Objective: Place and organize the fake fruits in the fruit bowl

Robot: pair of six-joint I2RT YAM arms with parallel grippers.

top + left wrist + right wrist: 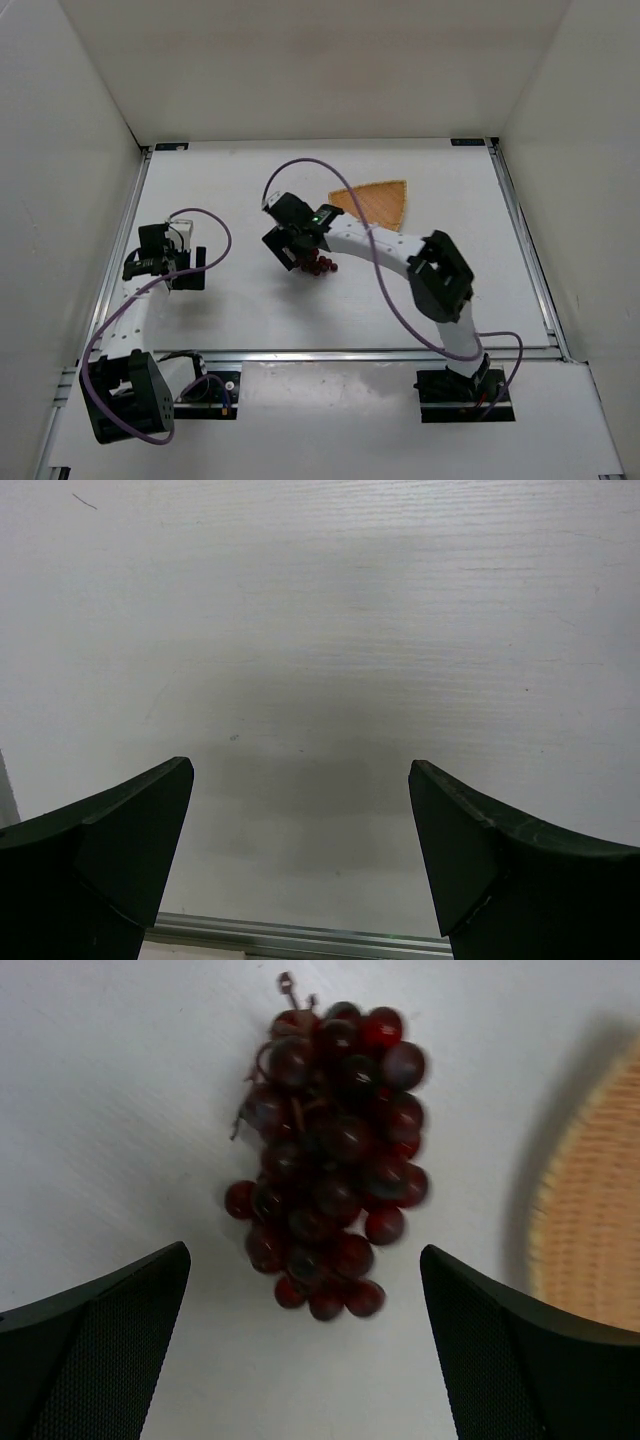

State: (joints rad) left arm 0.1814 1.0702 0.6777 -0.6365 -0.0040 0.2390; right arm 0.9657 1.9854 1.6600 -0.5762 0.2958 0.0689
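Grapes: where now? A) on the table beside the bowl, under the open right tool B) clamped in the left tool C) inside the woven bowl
A: right wrist view shows the grapes lying on the table, the bowl apart to one side, the right tool open over them.

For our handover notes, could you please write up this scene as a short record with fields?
grapes: one dark red bunch, lying on the table, outside the bowl
fruit bowl: tan, woven, beside the grapes; visible part holds nothing
right gripper: open, above the grapes, one finger to either side, no grip
left gripper: open, over bare table, holding nothing
task status: grapes not yet in the fruit bowl
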